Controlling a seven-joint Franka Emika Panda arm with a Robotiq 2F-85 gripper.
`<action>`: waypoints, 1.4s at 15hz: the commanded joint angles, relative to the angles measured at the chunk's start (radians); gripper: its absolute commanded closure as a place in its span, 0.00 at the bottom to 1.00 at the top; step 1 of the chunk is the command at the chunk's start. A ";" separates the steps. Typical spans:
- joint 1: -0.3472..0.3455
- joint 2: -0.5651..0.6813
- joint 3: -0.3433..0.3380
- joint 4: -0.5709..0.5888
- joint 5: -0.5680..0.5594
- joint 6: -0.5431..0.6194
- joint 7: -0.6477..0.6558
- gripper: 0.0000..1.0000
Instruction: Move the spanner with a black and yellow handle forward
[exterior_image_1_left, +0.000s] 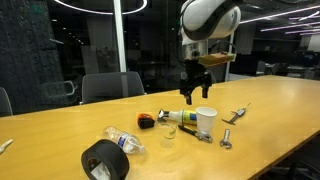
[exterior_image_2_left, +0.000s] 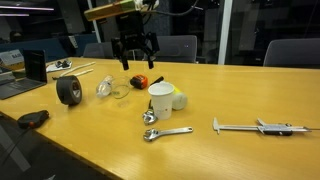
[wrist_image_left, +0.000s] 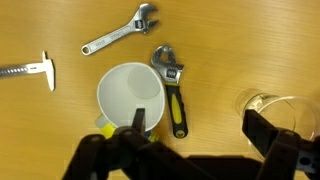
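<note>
My end effector (exterior_image_1_left: 196, 92) is open. The fingers (wrist_image_left: 272, 142) are spread wide with nothing between them. It hangs in the air over the middle of the desk (exterior_image_1_left: 280, 100) and touches nothing.

In the wrist view, one finger overlaps the rim of the white cup (wrist_image_left: 128, 95) and the other sits over a clear glass (wrist_image_left: 268, 105). The spanner (wrist_image_left: 173, 92) lies flat on the desk just beside the cup, on the side toward the glass. Its silvery head points away from me, and its black handle with yellow trim points toward me. I cannot tell if it touches the cup. It is mid-desk, well clear of every edge.

Past the cup an all-silver wrench (wrist_image_left: 120, 35) lies at a slant, apart from the spanner. A caliper (wrist_image_left: 30, 72) is cut off by the frame and lies well apart from both.

In an exterior view, a yellow-green tube (exterior_image_1_left: 180, 117) lies just beside the cup, and an orange and black tape measure (exterior_image_1_left: 147, 120) sits near it. A clear plastic bottle (exterior_image_1_left: 125, 140) lies on its side further along. A black tape roll (exterior_image_1_left: 105, 160) sits close to the desk's near edge. A laptop (exterior_image_2_left: 30, 68) stands open toward one end of the desk.
</note>
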 joint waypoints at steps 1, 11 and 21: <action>0.004 0.064 -0.014 0.011 -0.011 0.071 -0.199 0.00; -0.019 0.185 -0.049 0.004 -0.011 0.162 -0.789 0.00; -0.033 0.204 -0.045 -0.010 0.041 0.165 -1.044 0.00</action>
